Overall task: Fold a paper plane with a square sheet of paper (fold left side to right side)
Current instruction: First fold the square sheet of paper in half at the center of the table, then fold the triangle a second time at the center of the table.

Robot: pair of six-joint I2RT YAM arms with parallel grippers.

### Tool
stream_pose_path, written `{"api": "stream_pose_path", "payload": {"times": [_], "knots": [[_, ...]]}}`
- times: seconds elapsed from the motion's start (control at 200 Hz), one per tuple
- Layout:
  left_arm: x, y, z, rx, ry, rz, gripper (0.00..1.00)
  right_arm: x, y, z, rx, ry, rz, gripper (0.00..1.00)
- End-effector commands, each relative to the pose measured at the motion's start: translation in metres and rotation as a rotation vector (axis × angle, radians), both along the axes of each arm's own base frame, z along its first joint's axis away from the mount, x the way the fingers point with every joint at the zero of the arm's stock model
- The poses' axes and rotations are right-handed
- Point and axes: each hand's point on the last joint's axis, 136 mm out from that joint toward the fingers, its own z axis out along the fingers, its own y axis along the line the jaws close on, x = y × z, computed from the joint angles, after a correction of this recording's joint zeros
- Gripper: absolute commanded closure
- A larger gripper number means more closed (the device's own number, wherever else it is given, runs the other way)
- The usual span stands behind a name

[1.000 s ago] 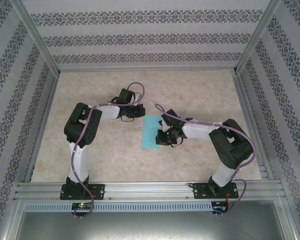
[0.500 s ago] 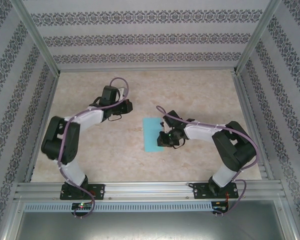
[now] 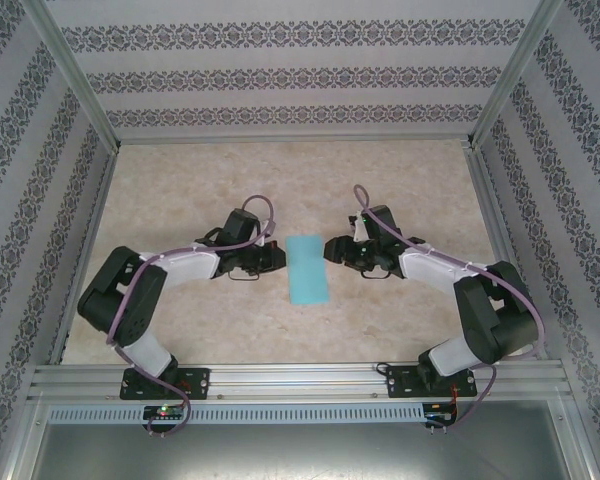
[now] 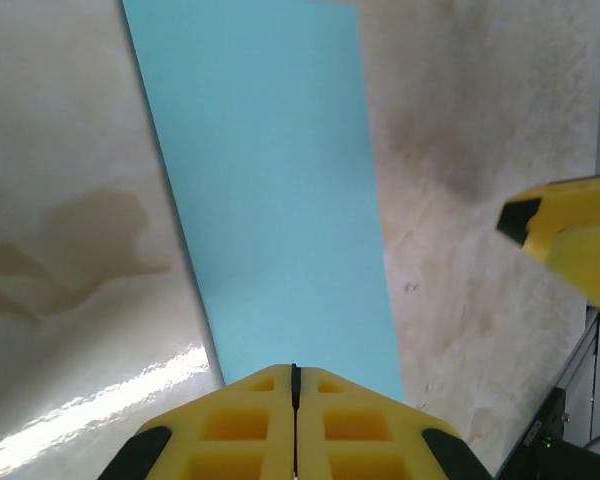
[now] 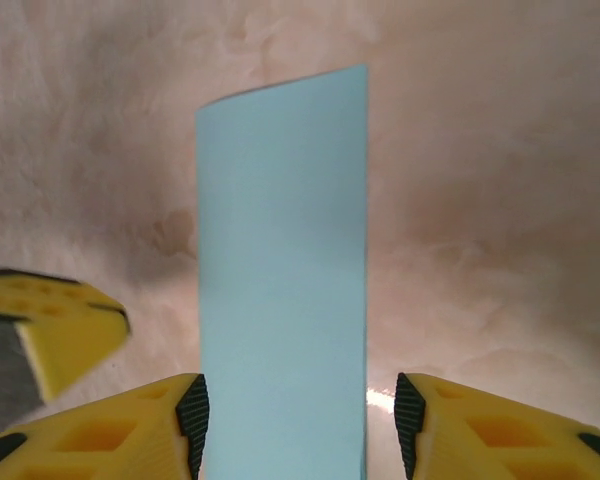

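Observation:
The square sheet of paper point(image 3: 307, 269) lies flat on the table as a narrow turquoise rectangle, long side running near to far. My left gripper point(image 3: 279, 258) is shut at the sheet's left edge; in the left wrist view its closed fingertips point(image 4: 294, 369) sit over the near end of the sheet point(image 4: 270, 190). My right gripper point(image 3: 331, 250) is open just right of the sheet. In the right wrist view its gripper point(image 5: 300, 410) has one jaw on each side of the strip point(image 5: 280, 260), holding nothing. No paper plane shape shows.
The marbled table point(image 3: 180, 180) is fenced by aluminium rails point(image 3: 300, 378) and patterned walls. Each wrist view catches the other arm's yellow finger: the right arm's point(image 4: 570, 235) and the left arm's point(image 5: 50, 330). The grippers face each other closely across the sheet.
My right gripper has opened, let go of the sheet and drawn back to its right side. The left arm swung away and then came back to the sheet's left edge, still shut.

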Motion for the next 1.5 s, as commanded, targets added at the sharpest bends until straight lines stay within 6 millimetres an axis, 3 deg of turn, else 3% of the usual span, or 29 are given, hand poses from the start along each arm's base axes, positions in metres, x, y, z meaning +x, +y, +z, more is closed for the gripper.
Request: {"api": "stream_pose_path", "payload": {"times": [0.0, 0.205, 0.315, 1.009, 1.239, 1.494], "knots": [[0.003, -0.026, 0.008, -0.078, 0.006, -0.024, 0.93, 0.004, 0.016, 0.007, 0.114, 0.008, 0.013, 0.50], [0.002, -0.040, 0.002, -0.082, 0.028, -0.055, 0.93, -0.006, 0.030, -0.011, 0.115, 0.102, 0.069, 0.76], [0.000, -0.041, -0.006, -0.060, 0.038, -0.056, 0.93, -0.008, 0.037, -0.019, 0.100, 0.131, 0.085, 0.83], [-0.010, -0.010, -0.043, 0.126, 0.088, 0.013, 0.97, -0.019, 0.017, -0.023, 0.004, 0.160, 0.072, 0.72], [-0.017, -0.002, -0.052, 0.146, 0.097, 0.030, 0.98, -0.037, 0.007, -0.022, -0.014, 0.199, 0.080, 0.65], [-0.020, -0.002, -0.054, 0.144, 0.096, 0.030, 0.99, -0.062, 0.005, -0.026, -0.001, 0.319, 0.102, 0.65]]}}
